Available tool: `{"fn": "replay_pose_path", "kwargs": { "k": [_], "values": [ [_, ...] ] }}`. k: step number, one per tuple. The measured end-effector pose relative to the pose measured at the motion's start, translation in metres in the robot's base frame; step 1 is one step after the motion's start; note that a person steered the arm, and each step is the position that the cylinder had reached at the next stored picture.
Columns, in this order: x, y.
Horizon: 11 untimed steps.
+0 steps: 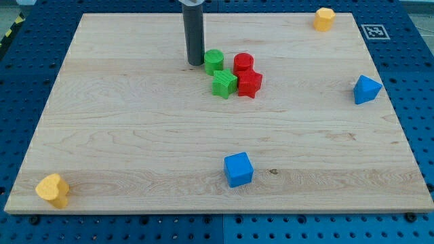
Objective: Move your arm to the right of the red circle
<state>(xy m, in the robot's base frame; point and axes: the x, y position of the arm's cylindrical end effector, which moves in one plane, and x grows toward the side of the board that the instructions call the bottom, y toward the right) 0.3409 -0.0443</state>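
Nearest the camera, yellow heart (53, 189) at 7 o'clock on tabletop (135, 149), then blue cube (239, 169). Up top: my tip (195, 64) touching green circle (214, 61); red circle (243, 63) beyond, at 12. No gripper, nothing held. Risk: heading straight right shoves the cluster, displacing the target.

Lab / robotics test bench. Evidence: blue perforated base plate (407, 41) w/ regular hole grid around the wooden board (135, 149); printed fiducial marker (373, 31) at upper right of frame; yellow-black hazard tape (9, 34) at upper left edge; small coloured test blocks, e.g. blue cube (238, 169), lower centre. No household items visible.
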Motion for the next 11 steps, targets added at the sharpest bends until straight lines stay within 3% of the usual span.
{"fn": "replay_pose_path", "kwargs": {
  "k": [7, 8, 9, 10, 11],
  "values": [
    [0.007, 0.047],
    [-0.022, 0.045],
    [-0.057, 0.081],
    [-0.045, 0.161],
    [0.007, 0.199]
  ]
}}
